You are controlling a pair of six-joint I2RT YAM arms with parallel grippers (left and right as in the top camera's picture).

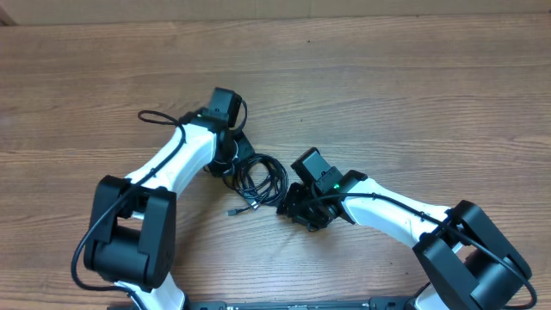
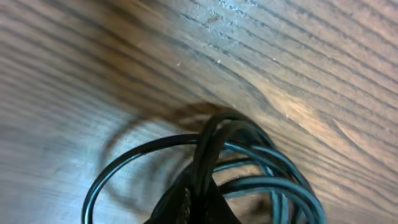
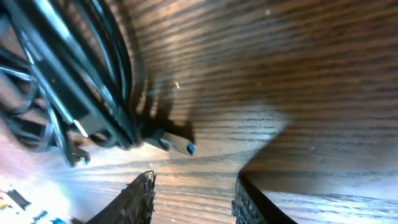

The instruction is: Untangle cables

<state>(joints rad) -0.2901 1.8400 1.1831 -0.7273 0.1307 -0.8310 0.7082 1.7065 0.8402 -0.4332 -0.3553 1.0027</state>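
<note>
On the wooden bench [image 1: 387, 86], the left tool [image 1: 231, 158] is clamped shut on the tangled black cables [image 1: 263, 176], which are bunched at its tips. The right tool [image 3: 194, 202] stands partly open and empty, with a blue-tipped plug [image 3: 180, 147] just ahead of its fingers.

A brown wood-grain counter [image 1: 387, 86] fills the view, evenly lit with soft glare. Along the counter's far edge runs a pale strip [image 1: 482, 7].

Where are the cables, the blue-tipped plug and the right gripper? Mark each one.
cables [image 1: 256, 179], overhead view, middle of the tangled bundle.
blue-tipped plug [image 3: 174, 145], right wrist view, on its shell.
right gripper [image 3: 194, 191], right wrist view, midway between its fingertips.
</note>
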